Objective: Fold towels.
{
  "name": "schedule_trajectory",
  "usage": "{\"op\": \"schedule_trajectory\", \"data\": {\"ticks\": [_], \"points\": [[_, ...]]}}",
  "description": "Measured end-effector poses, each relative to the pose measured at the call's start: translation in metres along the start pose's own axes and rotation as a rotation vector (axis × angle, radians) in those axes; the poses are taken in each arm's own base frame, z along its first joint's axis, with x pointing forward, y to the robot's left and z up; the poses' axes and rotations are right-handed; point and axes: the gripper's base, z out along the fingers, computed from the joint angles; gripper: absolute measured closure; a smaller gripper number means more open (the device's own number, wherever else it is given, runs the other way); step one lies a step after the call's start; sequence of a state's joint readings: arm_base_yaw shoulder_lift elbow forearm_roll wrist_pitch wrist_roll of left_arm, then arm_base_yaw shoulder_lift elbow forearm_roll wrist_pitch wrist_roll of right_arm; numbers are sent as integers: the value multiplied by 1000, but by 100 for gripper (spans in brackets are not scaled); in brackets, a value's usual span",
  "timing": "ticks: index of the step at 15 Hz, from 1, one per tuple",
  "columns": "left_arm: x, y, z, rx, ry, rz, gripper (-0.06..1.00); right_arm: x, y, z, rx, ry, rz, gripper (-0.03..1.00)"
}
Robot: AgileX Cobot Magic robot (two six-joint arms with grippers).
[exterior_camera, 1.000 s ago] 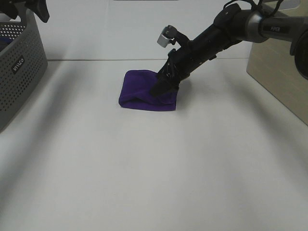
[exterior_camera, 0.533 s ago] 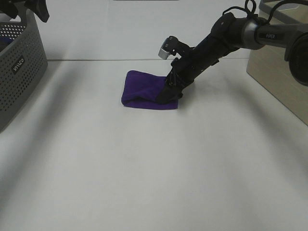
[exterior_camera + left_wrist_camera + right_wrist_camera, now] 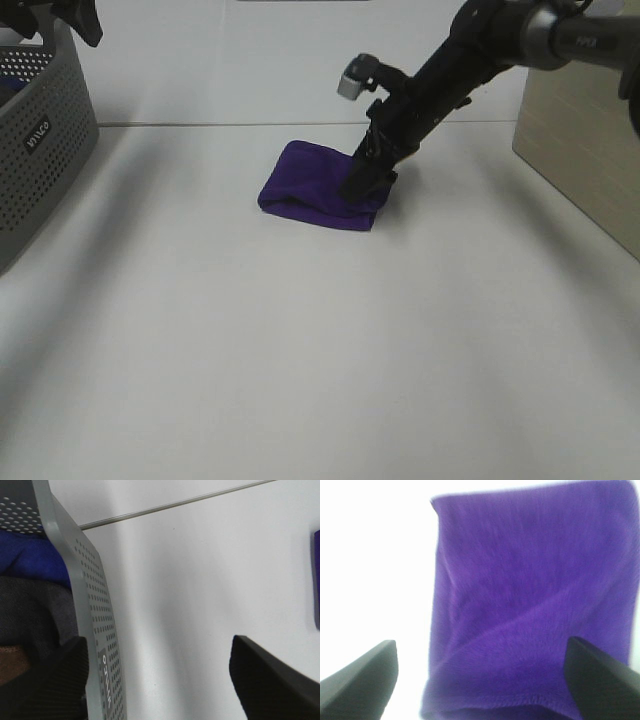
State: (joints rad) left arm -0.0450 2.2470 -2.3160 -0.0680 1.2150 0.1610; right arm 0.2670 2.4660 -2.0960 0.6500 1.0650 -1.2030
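A plain white bench runs back to a pale wall. The small folded purple terry towel lies toward the bench's far edge, roughly midway between its side edges, long axis running side to side. The right end effector stands tilted over the towel's right end, fingers spread wide with the cloth directly between and beyond them; whether the tips touch it I cannot tell. This arm is much the nearer. The left end effector, also spread, hovers at the far-left corner astride the wall of the grey perforated plastic basket, well apart from the towel.
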Motion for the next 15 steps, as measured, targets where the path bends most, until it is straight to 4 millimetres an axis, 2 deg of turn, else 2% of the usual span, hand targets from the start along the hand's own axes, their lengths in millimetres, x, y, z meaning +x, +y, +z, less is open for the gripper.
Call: {"op": "schedule_trajectory", "data": {"ticks": [1, 2, 4, 5, 6, 7, 8, 9, 10, 12, 13, 14, 15], "points": [[0, 0, 0, 0, 0, 0, 23, -17, 7, -27, 18, -33, -4, 10], [-1, 0, -3, -1, -6, 5, 23, -26, 11, -41, 29, -48, 1, 10], [-3, 0, -17, -9, -30, 23, 23, -48, 24, -88, 105, -65, 93, 10], [-4, 1, -41, -48, -64, 50, 23, -56, 36, -138, 259, 12, 271, 10], [-4, 1, -41, -48, -64, 50, 23, -56, 36, -138, 259, 12, 271, 10], [6, 13, -67, -114, -62, 56, 23, -50, 44, -183, 446, 112, 416, 10], [17, 22, -80, -128, -49, 34, 23, -45, 44, -213, 529, 87, 499, 10], [31, 31, -93, -131, -28, 4, 23, -36, 43, -244, 587, 37, 581, 10], [39, 35, -101, -134, -20, -12, 23, -31, 44, -262, 613, 2, 626, 10], [74, 37, -142, -137, -16, -54, 23, -3, 59, -328, 683, -120, 778, 10], [97, 29, -158, -125, -5, -62, 23, 10, 83, -357, 719, -161, 819, 10], [123, 19, -178, -121, -12, -67, 23, 22, 115, -374, 742, -173, 842, 10], [151, 8, -202, -126, -49, -83, 23, 33, 150, -380, 756, -165, 852, 10]]}}
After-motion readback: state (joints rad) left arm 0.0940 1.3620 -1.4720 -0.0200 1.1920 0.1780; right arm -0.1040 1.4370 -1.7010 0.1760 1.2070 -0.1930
